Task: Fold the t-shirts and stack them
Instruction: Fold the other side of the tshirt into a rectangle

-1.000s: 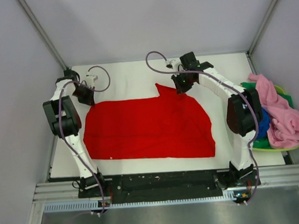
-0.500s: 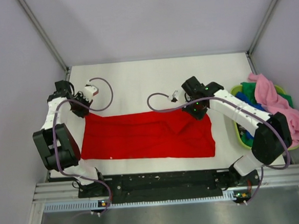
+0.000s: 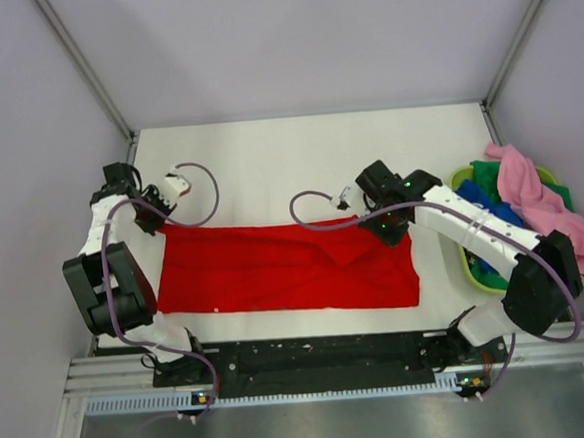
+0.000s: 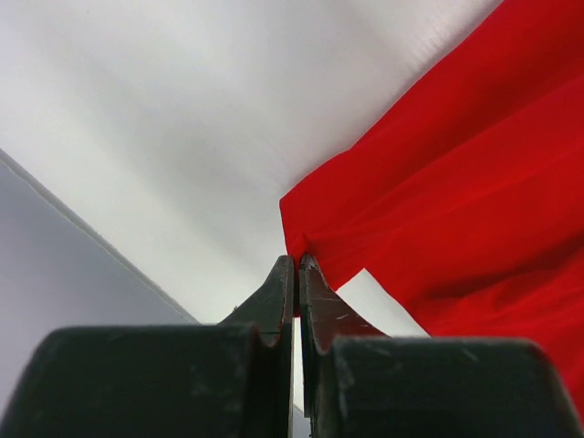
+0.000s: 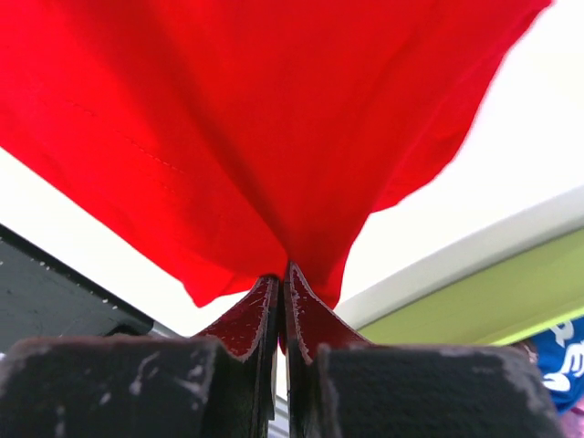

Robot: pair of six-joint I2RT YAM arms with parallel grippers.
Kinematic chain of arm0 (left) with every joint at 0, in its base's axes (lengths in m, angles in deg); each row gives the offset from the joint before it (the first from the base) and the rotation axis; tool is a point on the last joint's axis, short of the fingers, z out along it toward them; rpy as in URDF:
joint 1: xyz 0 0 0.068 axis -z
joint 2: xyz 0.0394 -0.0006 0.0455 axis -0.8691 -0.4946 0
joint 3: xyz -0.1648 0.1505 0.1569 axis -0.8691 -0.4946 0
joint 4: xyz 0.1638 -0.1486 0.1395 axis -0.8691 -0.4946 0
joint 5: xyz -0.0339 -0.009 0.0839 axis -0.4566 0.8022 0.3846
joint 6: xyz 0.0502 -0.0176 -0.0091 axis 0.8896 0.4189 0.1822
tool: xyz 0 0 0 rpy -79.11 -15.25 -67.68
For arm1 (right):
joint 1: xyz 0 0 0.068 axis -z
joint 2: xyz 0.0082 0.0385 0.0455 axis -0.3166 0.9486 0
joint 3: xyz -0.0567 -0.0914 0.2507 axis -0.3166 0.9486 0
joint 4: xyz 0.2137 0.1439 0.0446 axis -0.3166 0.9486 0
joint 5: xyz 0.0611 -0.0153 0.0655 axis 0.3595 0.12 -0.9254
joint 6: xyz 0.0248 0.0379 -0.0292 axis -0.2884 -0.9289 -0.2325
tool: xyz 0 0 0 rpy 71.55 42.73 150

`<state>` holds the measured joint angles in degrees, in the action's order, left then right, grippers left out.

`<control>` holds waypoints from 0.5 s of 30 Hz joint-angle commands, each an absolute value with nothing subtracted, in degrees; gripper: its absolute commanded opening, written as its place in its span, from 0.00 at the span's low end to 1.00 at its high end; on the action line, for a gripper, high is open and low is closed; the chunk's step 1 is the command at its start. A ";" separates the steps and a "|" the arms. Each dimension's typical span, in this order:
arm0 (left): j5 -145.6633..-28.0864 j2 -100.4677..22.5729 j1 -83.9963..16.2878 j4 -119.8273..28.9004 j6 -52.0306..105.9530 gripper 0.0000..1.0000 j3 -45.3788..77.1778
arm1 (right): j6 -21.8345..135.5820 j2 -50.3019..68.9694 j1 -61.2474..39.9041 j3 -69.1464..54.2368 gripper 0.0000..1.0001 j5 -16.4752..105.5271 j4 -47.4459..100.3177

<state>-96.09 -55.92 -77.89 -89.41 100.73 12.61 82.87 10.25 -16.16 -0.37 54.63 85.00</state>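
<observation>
The red t-shirt (image 3: 276, 270) lies across the white table as a wide band, its far part folded toward the near edge. My left gripper (image 3: 158, 221) is shut on its far left corner (image 4: 306, 242), jaws pinched on the cloth. My right gripper (image 3: 393, 230) is shut on its far right edge (image 5: 274, 182), with cloth hanging below the jaws. A pink shirt (image 3: 537, 212), a blue one (image 3: 481, 201) and a dark green one (image 3: 489, 170) are piled in the lime-green basket at the right.
The lime-green basket (image 3: 473, 266) stands at the table's right edge, close to my right arm; its rim also shows in the right wrist view (image 5: 493, 292). Grey walls enclose the table on three sides. A black rail (image 3: 311, 353) runs along the near edge.
Both grippers have pulled the shirt's far edge toward the near side, so the spread shirt has become a narrower folded band. The right arm swung down and right.
</observation>
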 commanded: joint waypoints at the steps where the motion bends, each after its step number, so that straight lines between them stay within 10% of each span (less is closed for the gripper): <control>1: -93.82 -55.12 -78.72 -85.98 103.40 0.00 10.97 | 81.09 11.75 -19.51 0.77 0.00 53.57 85.78; 8: -92.06 -56.35 -80.13 -87.55 105.16 0.02 10.26 | 81.97 14.81 -21.88 1.65 0.00 50.78 86.66; 15: -89.25 -56.09 -84.07 -90.97 109.10 0.34 10.70 | 82.50 17.90 -24.61 2.08 0.00 49.62 87.98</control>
<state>-91.41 -56.42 -80.63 -88.36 104.80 10.40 82.08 17.40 -23.65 1.85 50.71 85.70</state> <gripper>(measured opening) 0.240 0.007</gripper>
